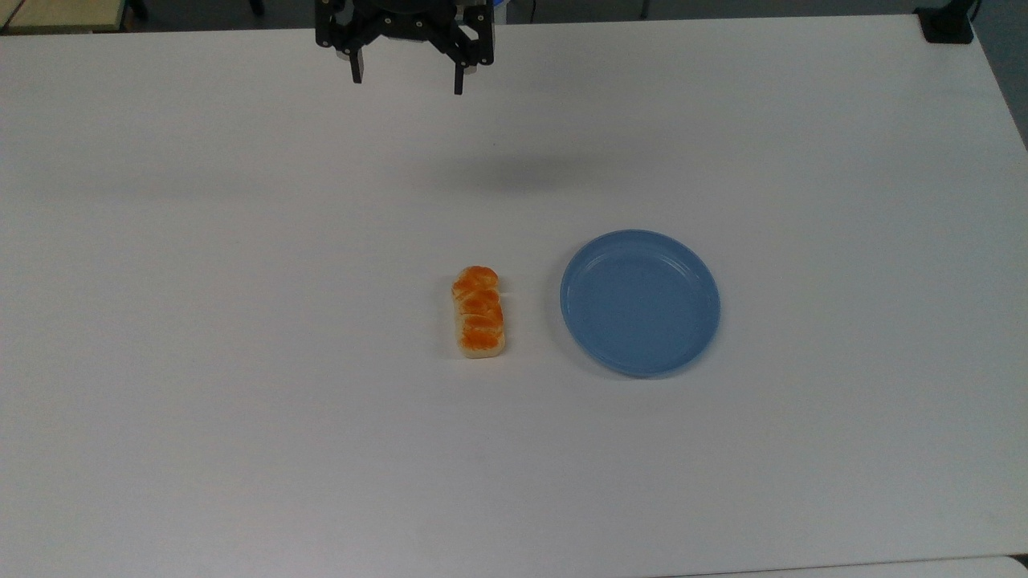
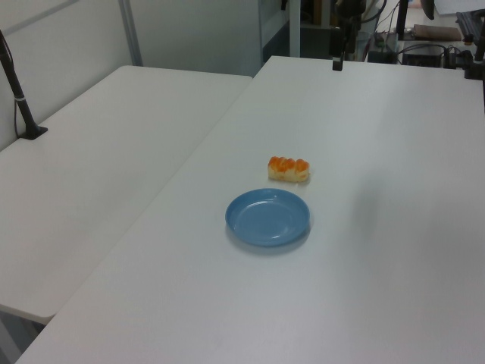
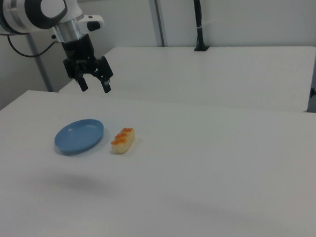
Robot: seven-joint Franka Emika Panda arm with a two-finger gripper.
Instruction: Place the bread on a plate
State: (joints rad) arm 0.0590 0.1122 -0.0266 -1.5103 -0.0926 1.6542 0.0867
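Observation:
The bread (image 1: 479, 312), a small loaf with an orange-brown segmented top and pale sides, lies flat on the white table (image 1: 241, 321), just to the top view's left of the plate (image 1: 639, 303). It also shows as the bread (image 2: 289, 168) (image 3: 122, 140) beside the round light-blue plate (image 2: 267, 218) (image 3: 79, 136), which holds nothing. My gripper (image 1: 407, 79) (image 3: 95, 86) hangs high above the table, well away from both, open with nothing between its black fingers.
A second white table (image 2: 98, 167) adjoins this one, carrying a black pole mount (image 2: 23, 114) (image 3: 199, 24). A dark clamp (image 1: 948, 24) sits at the table's far corner. Cables and equipment (image 2: 424, 45) crowd the far end.

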